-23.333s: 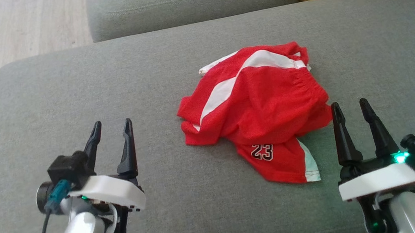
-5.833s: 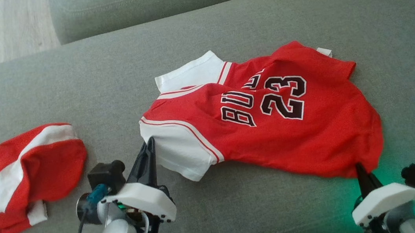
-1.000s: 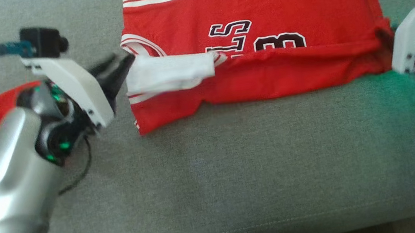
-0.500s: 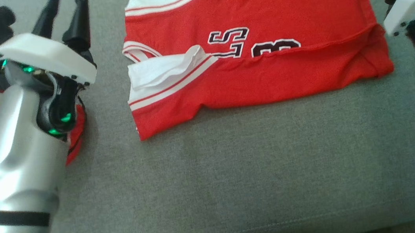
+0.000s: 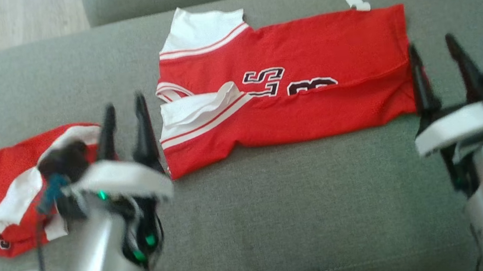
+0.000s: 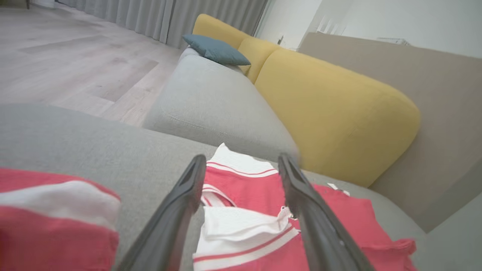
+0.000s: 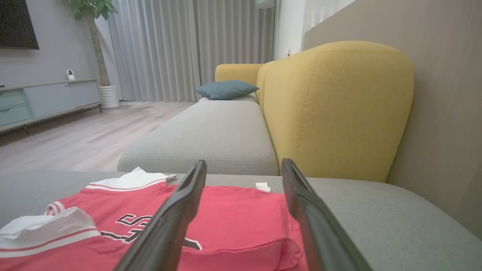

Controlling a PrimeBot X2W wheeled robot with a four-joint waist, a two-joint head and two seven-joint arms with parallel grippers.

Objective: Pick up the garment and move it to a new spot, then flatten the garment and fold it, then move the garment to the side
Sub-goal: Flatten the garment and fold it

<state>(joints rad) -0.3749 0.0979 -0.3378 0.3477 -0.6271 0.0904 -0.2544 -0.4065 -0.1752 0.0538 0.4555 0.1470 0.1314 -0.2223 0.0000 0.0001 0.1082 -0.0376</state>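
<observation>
A red jersey [image 5: 306,58] with white sleeves lies spread on the grey sofa seat [image 5: 279,214], its near long edge folded up over the black lettering. It also lies ahead in the left wrist view [image 6: 263,210] and the right wrist view [image 7: 233,222]. My left gripper [image 5: 124,108] hovers open just left of the jersey's white sleeve [image 5: 195,111], holding nothing. My right gripper [image 5: 433,50] stands open by the jersey's right hem, empty and apart from the cloth.
Crumpled red shorts [image 5: 7,182] with a white stripe lie at the seat's left, beside my left arm. A second grey seat [image 7: 203,139] and a yellow backrest [image 7: 335,105] stand behind. Wood floor [image 5: 2,26] lies beyond the left edge.
The head camera has tilted up, showing more of the sofa. Both grippers have drawn back from the jersey's ends toward me, still open. The jersey keeps its fold.
</observation>
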